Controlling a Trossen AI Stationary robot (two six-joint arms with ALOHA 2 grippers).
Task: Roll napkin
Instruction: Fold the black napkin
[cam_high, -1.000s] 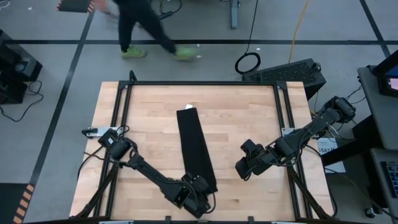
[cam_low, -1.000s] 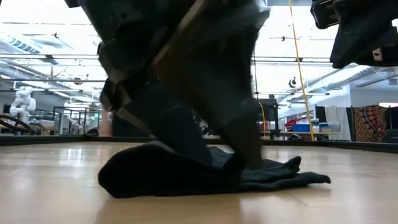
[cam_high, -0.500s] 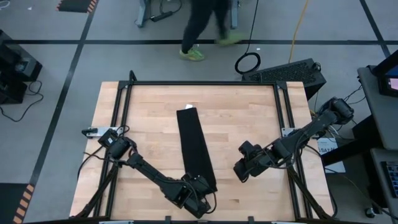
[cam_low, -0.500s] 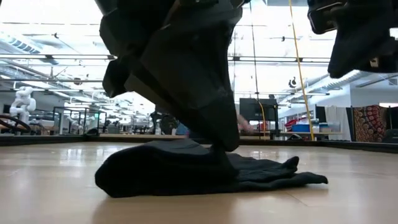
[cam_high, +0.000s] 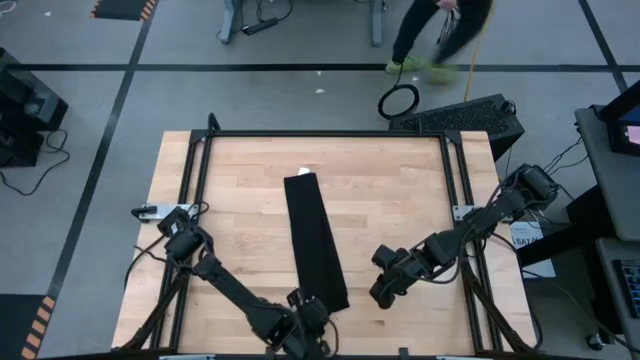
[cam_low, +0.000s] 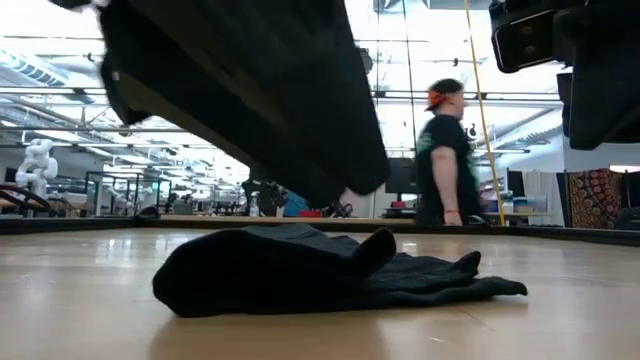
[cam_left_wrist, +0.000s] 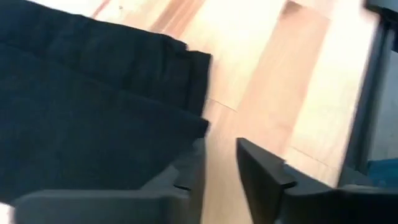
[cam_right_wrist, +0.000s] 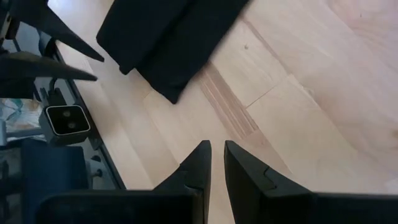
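From above, the napkin (cam_high: 314, 240) lies as a long folded strip down the middle of the worktop (cam_high: 240, 190), its white tag at the far end. The left gripper (cam_high: 312, 318) hovers at the strip's near end by the front edge; the right gripper (cam_high: 384, 288) waits beside it. The low view shows the near end bunched into a hump. The left wrist view shows its fingers slightly parted, empty; the right wrist view, fingers almost pressed together.
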